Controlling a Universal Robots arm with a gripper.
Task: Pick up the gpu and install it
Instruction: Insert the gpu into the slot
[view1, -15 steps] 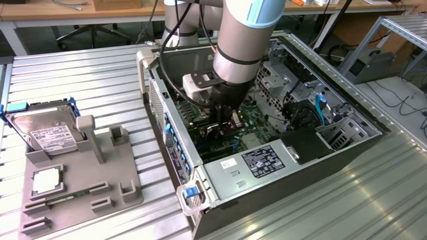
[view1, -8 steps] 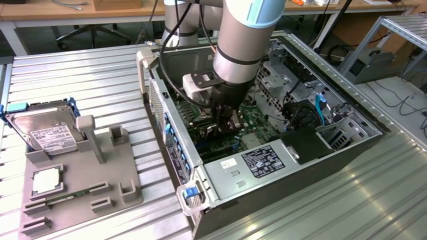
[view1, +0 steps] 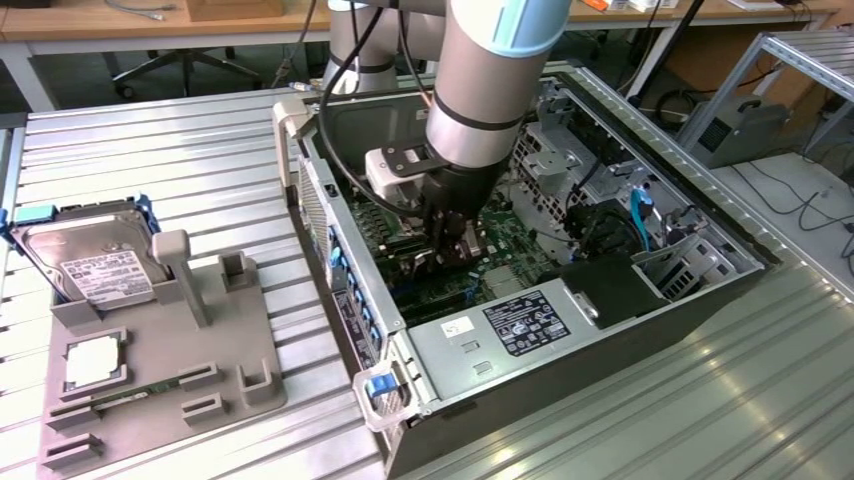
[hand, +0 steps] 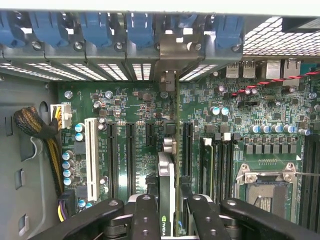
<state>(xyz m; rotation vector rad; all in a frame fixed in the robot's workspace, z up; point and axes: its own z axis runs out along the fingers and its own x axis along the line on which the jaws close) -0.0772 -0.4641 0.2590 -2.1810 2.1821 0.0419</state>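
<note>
The gpu stands on edge over the green motherboard inside the open computer case, in line with a dark expansion slot. Its pale metal bracket lies against the row of rear slot covers with blue clips. My gripper is shut on the gpu, a black finger pressed to each side of the card. In the exterior view the arm reaches down into the case, and the gripper sits low over the board, hiding most of the card.
A white slot, a bundle of cables and the CPU socket flank the card. The power supply fills the case's near end. On the grey holder to the exterior view's left rest the hard drive and a memory stick.
</note>
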